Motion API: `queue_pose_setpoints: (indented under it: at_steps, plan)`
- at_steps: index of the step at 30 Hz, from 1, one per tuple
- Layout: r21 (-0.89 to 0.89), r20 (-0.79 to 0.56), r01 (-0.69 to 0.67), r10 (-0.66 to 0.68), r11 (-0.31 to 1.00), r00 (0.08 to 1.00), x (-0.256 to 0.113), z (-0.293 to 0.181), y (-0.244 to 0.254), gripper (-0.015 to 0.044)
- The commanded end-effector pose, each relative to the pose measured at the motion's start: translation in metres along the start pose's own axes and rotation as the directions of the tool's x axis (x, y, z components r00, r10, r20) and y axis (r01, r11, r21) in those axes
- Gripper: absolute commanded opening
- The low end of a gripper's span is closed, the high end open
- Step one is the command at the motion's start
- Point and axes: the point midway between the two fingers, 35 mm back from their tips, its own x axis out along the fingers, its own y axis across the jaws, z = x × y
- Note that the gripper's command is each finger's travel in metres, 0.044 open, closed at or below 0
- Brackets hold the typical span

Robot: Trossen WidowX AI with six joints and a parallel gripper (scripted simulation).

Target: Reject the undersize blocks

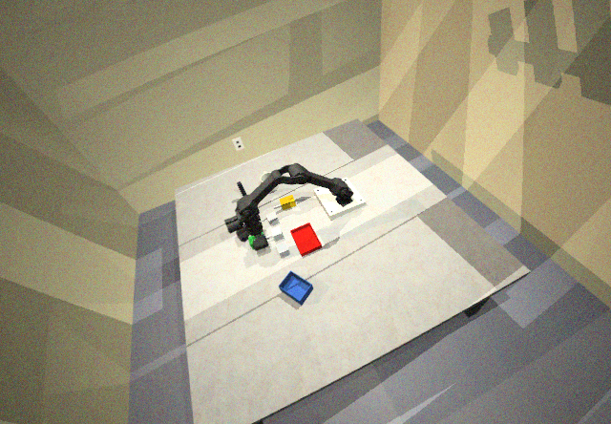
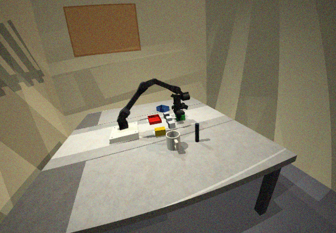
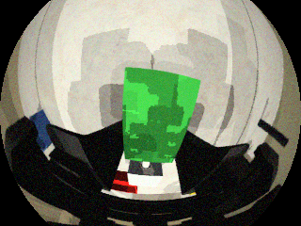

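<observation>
Right now I have the green GO gauge (image 1: 252, 241) (image 2: 182, 117) (image 3: 157, 115) clamped between the fingers of my gripper (image 1: 258, 243) (image 2: 179, 115) (image 3: 150, 123), beside the row of steel blocks. Three of those stand out from above: a near block (image 1: 283, 248), a middle block (image 1: 277, 233) and a far block (image 1: 272, 218), all outside the red reject tray (image 1: 305, 239) (image 2: 154, 119) (image 3: 124, 188), which shows no block in it. I take the step in hand to be gauging, with sorting not yet done. In the wrist view a block with a dark face lies just past the gauge's lower end; I cannot tell whether the tip has entered a bore. Next, I judge, I need to square the gauge to a hole and push gently along its axis. If I press while misaligned, a good hole could pass for an undersize one, or the block could skid.
</observation>
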Motion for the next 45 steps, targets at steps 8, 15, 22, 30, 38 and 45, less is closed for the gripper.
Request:
queue_pose_setpoints:
  at_steps: [8, 15, 22, 30, 38, 45]
  plan:
    - [0.000, 0.013, -0.003, 0.003, 1.000, 1.000, -0.002, 0.007, 0.000, 0.0000]
    - [0.000, 0.014, -0.003, 0.003, 1.000, 1.000, -0.002, 0.009, 0.000, 0.0000]
    - [0.000, 0.017, -0.003, 0.003, 1.000, 1.000, -0.002, 0.013, 0.000, 0.0000]
    - [0.000, 0.017, -0.003, 0.003, 1.000, 1.000, -0.002, 0.014, 0.000, 0.0000]
    - [0.000, 0.018, -0.003, 0.003, 1.000, 1.000, -0.003, 0.017, 0.000, 0.0000]
    - [0.000, 0.018, -0.003, 0.003, 1.000, 1.000, -0.003, 0.018, 0.000, 0.0000]
